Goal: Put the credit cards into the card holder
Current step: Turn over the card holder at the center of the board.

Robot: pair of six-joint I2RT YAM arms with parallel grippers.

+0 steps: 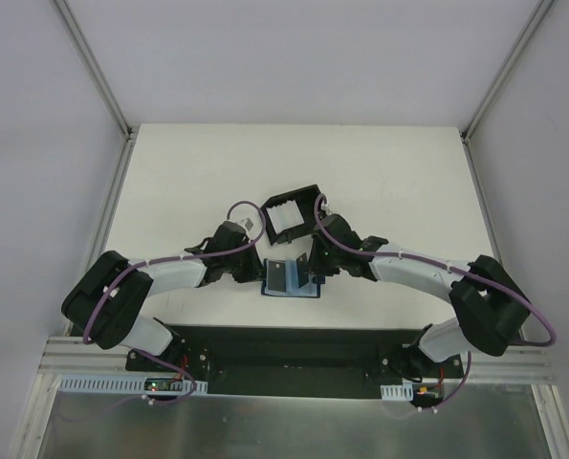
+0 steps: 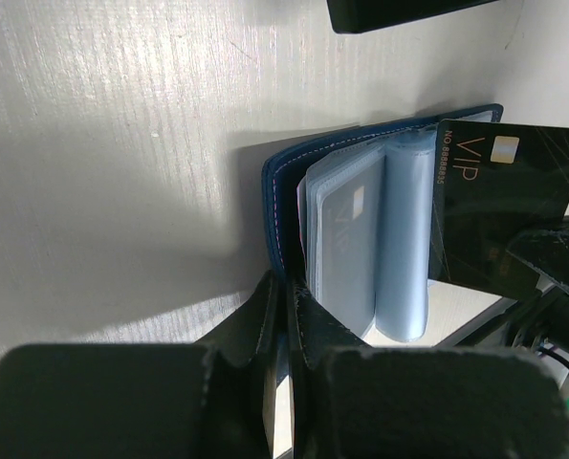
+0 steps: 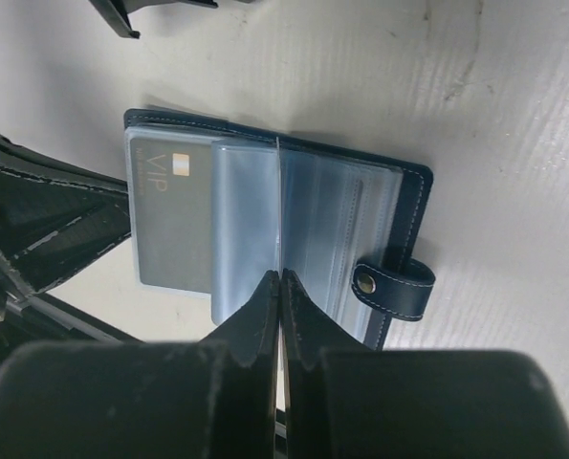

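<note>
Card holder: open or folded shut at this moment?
Open: the card holder lies spread on the table, its pale blue sleeves exposed and its snap tab unfastened.

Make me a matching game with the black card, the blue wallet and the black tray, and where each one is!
Things:
1. black card
2. blue wallet
3. black tray

Places:
A. lying open on the table
B. farther back on the table, something white inside
C. pinched in the right gripper

Pairs: 1-C, 2-A, 3-B
</note>
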